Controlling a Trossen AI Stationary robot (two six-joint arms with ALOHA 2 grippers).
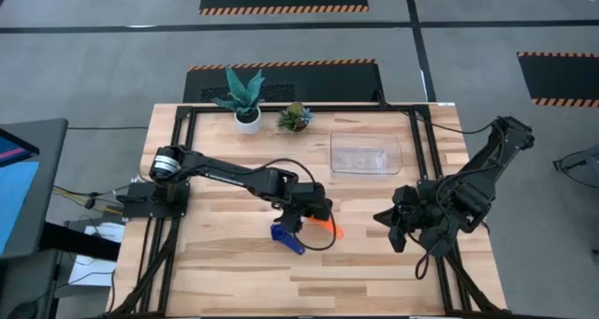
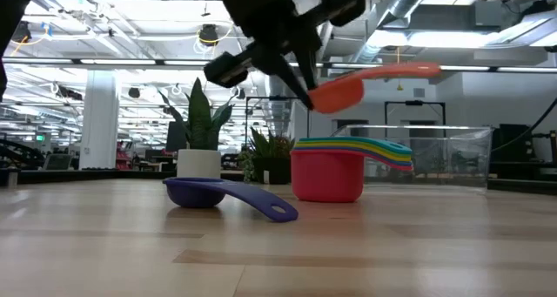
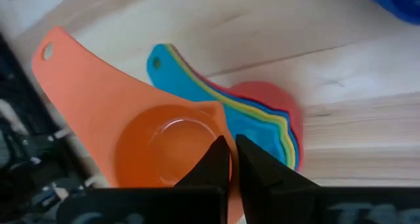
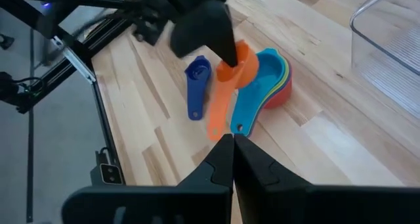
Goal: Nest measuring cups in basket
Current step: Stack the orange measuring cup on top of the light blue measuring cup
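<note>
Bright even overhead light; soft shadows; left wrist view blurred.

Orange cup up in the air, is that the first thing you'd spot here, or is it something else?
Yes: the orange measuring cup hangs above the table, pinched at its rim by the left end effector. Right under it stands a rainbow stack of nested cups with the red one at the bottom, and a dark blue cup lies alone beside them. The clear basket waits farther back, with no cups in it.

Two black jointed arms (image 1: 234,174), silver joint, looping black cables
</note>
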